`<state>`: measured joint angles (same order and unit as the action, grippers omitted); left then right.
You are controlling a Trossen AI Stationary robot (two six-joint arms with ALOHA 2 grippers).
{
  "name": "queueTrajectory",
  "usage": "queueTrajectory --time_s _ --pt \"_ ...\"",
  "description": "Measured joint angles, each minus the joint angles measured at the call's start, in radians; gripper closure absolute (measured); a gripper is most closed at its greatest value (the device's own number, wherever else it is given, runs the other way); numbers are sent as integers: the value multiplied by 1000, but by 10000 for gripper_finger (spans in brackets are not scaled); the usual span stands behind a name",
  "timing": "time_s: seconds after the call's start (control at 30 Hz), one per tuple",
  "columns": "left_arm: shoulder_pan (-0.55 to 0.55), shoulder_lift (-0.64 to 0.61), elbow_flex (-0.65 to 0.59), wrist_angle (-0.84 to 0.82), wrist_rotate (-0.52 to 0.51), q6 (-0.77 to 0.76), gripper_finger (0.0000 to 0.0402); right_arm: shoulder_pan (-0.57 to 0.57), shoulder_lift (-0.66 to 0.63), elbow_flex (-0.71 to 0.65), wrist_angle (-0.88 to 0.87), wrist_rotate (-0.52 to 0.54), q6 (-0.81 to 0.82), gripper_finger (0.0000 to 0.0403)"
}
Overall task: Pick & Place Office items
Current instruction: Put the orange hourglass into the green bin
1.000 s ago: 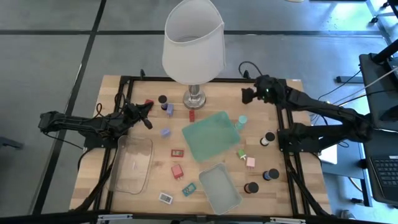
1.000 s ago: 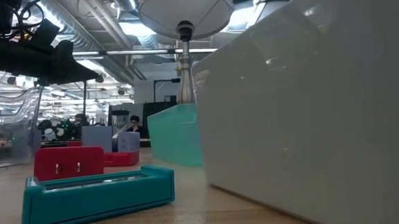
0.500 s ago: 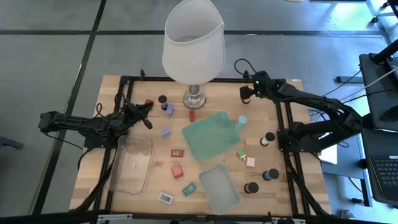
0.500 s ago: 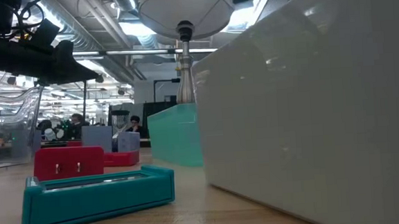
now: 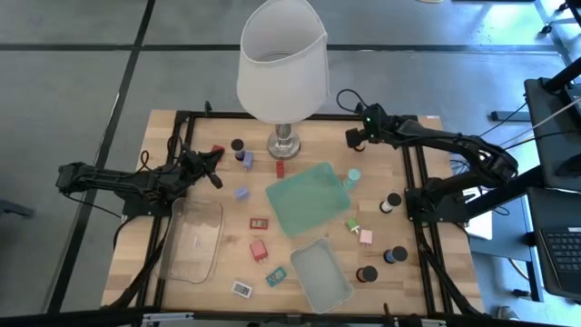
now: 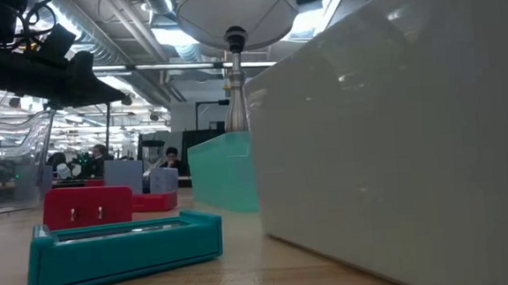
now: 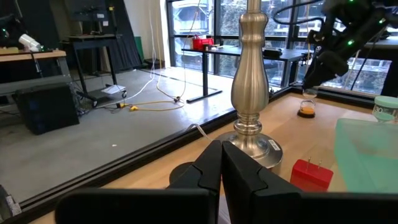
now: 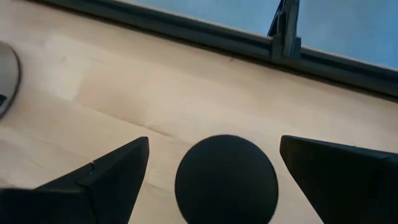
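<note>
My right claw over a round black-topped cylinder
Jaws spread wide, straddling it ungripped; my left claw rests shut, empty.

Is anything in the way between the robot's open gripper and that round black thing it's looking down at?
Nothing visible is. In the right wrist view the black-topped cylinder sits on bare wood in the gap of the open right gripper, with nothing between them. From above, that gripper hangs over the table's far edge, beside the lamp.

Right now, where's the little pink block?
In the high view, the pink block sits on the table's right side, next to a green block, between the two mint trays and the black-topped cylinders.
</note>
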<state>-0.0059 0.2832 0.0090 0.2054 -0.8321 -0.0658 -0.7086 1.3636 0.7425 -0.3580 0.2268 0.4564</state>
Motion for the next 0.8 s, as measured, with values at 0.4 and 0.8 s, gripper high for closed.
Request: queueTrajectory --time_s 0.4,0.8 --pt "0 0 0 0 0 0 393 0 32 0 2 16 0 92" --pt "0 0 0 0 0 0 393 1 25 0 0 33 -28 194"
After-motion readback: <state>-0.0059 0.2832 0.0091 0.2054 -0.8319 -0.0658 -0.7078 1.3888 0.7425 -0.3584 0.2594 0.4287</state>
